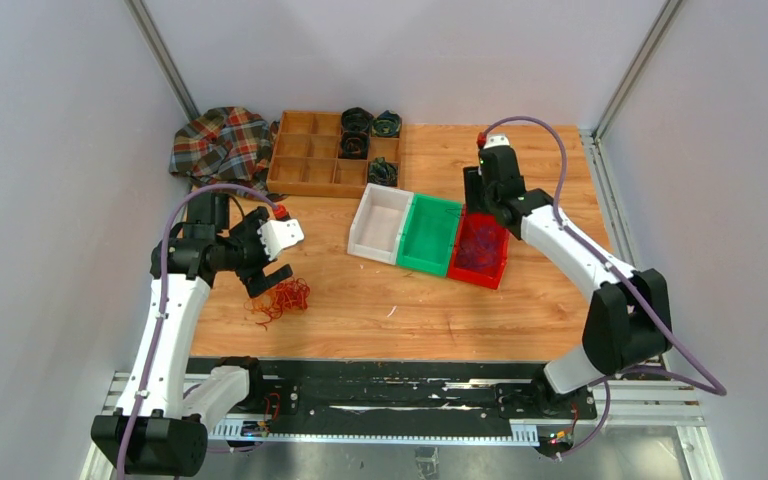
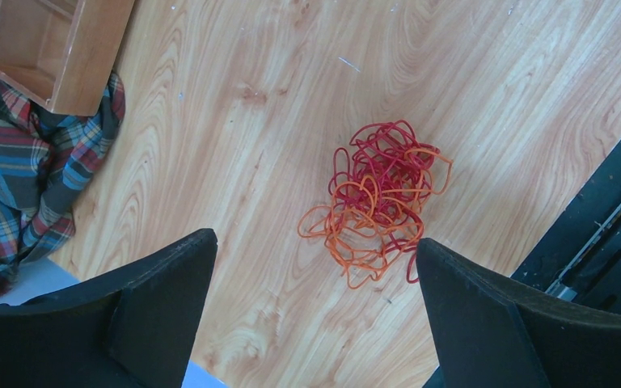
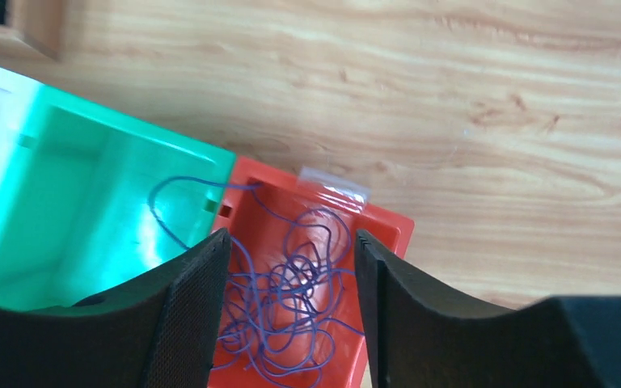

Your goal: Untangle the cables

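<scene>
Sorting the thin wires by colour, one strand lies in its box

Over the red plastic box (image 3: 388, 222) the right gripper (image 3: 291, 237) hangs with its two black fingers parted and nothing between them. Below it, the thin purple wire (image 3: 291, 283) lies in loose loops inside this box, but one loop reaches over the wall above the neighbouring green plastic box (image 3: 89, 162). I judge the boxes keep each freed strand apart from the others, so it lies there on purpose. The left gripper (image 2: 315, 242) is opened wide and points down at the small tangle of red and orange wires (image 2: 376, 202), which rests on the wooden table (image 2: 493, 81). The wide opening probably is chosen to take the bunch or one strand from above. These two colours are not yet separated, so most of the task remains
</scene>
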You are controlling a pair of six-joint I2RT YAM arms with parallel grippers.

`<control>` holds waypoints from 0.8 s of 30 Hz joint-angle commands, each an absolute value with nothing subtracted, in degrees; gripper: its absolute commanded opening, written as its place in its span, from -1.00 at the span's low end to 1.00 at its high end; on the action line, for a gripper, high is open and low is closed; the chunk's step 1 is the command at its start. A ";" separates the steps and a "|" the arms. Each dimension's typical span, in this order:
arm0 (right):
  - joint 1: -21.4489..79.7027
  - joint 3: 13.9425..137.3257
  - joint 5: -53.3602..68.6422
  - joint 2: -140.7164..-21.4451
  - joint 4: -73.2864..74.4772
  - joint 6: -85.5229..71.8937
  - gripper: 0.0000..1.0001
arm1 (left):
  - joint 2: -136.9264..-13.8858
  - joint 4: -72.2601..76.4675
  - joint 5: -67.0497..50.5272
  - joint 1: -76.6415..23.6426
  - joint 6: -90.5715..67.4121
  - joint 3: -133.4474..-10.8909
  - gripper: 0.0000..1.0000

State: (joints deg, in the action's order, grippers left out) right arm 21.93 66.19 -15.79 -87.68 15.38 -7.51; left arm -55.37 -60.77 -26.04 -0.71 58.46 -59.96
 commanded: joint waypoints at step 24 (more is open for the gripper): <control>28.82 77.22 -13.72 -102.84 15.97 3.80 -0.24 | -55.10 -61.26 -25.74 -0.35 58.01 -61.94 0.96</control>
State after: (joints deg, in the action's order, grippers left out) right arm 28.14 76.25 -10.55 -101.69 15.33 1.50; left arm -55.29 -60.77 -25.67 -0.71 58.24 -60.01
